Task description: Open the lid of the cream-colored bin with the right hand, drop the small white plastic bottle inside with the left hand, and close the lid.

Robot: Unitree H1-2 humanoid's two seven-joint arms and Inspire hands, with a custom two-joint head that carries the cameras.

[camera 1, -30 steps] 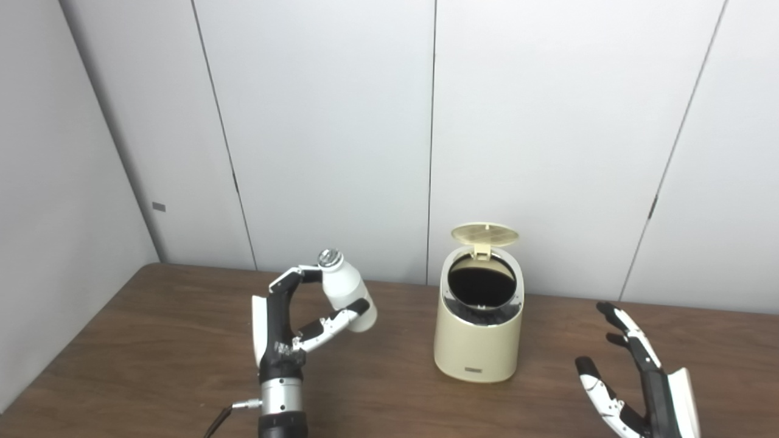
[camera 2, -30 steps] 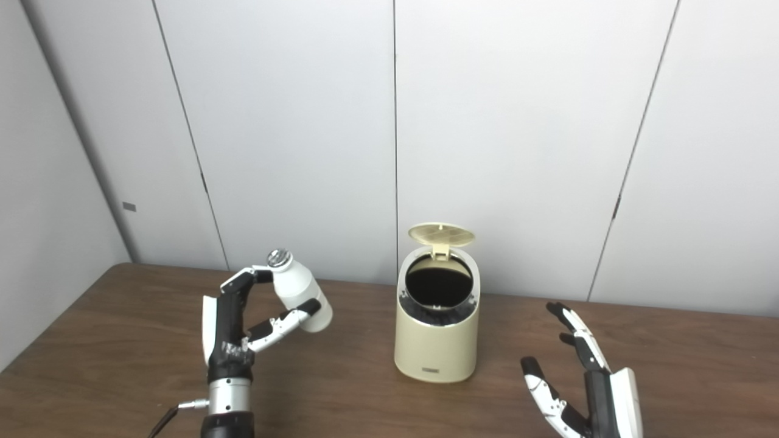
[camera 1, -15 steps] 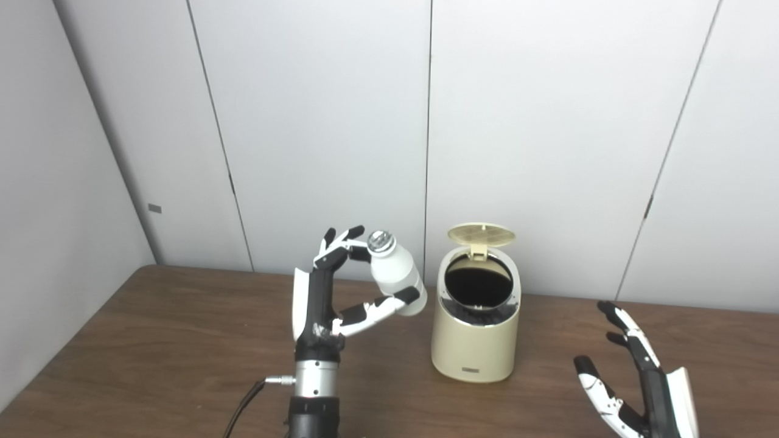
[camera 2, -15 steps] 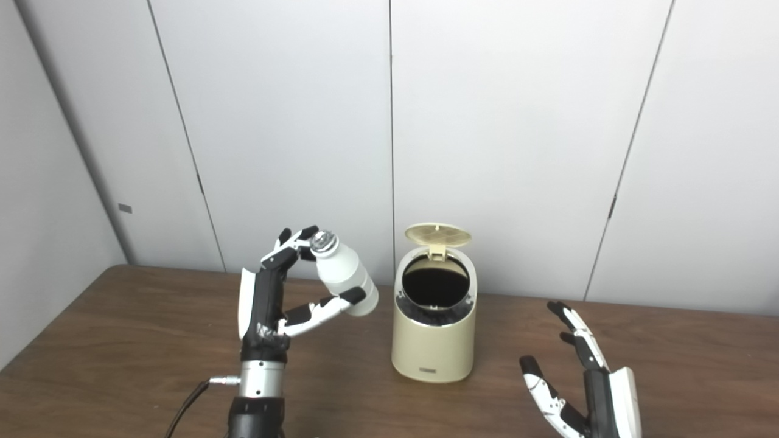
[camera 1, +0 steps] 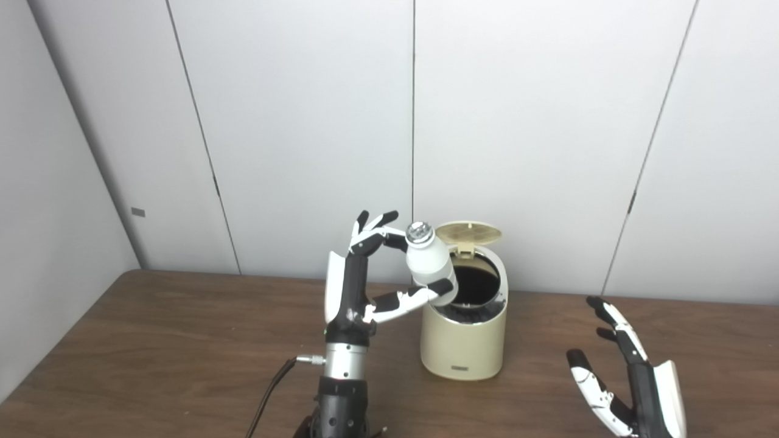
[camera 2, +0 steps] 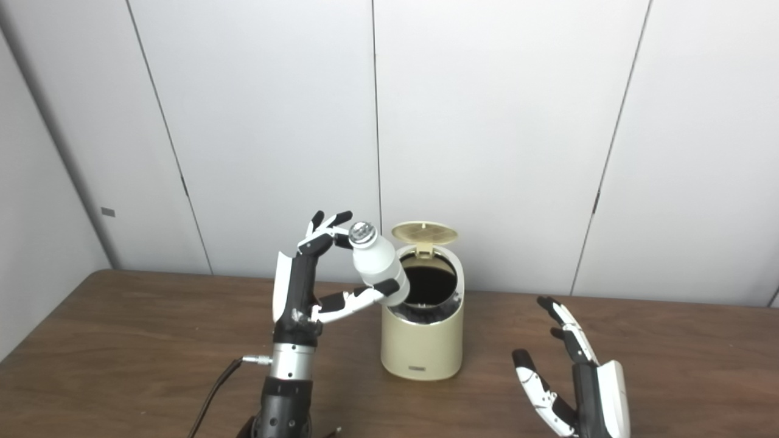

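1. Small white plastic bottle [camera 1: 429, 267]: smooth, cylindrical, matte white body with a shiny metallic cap [camera 1: 419, 230]. It is held in the air, tilted with its cap up and toward the left, its base at the left rim of the open bin's mouth.
2. Handling (judgement): the bottle looks light and rigid, and its smooth wall may be slippery. The present hold across the sides, 1 contact near the cap and 1 on the lower body, seems adequate for a short carry but gives little resistance to rolling.
3. Left hand [camera 1: 359, 286]: clamped on the bottle, upper fingers [camera 1: 372, 234] beside the cap, thumb across the lower body; black-and-white hard shell on a metal wrist with a trailing cable [camera 1: 271, 389].
4. Cream-colored bin [camera 1: 464, 331]: glossy, rounded, upright cylinder, apparently hard plastic, with a dark interior and a metallic-looking inner ring.
5. Lid [camera 1: 468, 232]: round, ribbed underside, hinged at the rear and standing open.
6. Right hand [camera 1: 627, 380]: fingers spread, holding nothing, low to the right of the bin and well apart from it.
7. Table [camera 1: 152, 340]: dark wood-grain top, apparently flat; pale panelled walls [camera 1: 304, 121] behind.
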